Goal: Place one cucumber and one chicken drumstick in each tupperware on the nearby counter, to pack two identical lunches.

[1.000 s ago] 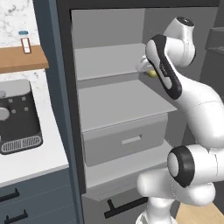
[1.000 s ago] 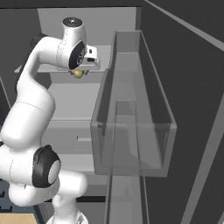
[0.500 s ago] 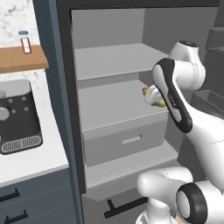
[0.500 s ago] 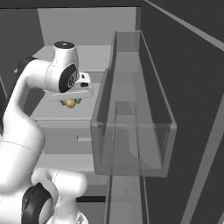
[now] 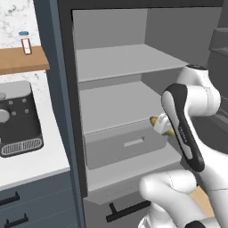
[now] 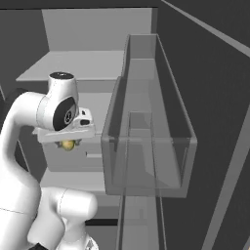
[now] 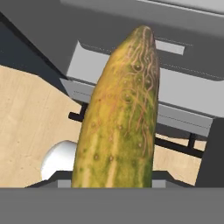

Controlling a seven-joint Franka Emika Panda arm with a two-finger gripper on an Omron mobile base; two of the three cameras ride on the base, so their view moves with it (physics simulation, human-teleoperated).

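- No words, brands, numbers or signs can be read in any of the views.
- The small white-and-red bottle [image 5: 25, 42] on the wooden shelf [image 5: 22, 60] has a label too small to make out.
- The dark coffee machine [image 5: 18, 120] on the counter shows round knobs, with no legible marks.

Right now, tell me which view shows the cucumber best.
The hand view: the cucumber runs up the picture, its yellow-green, veined skin plain. The left base view shows its end poking out past the arm; the right base view shows a small bit under the hand.
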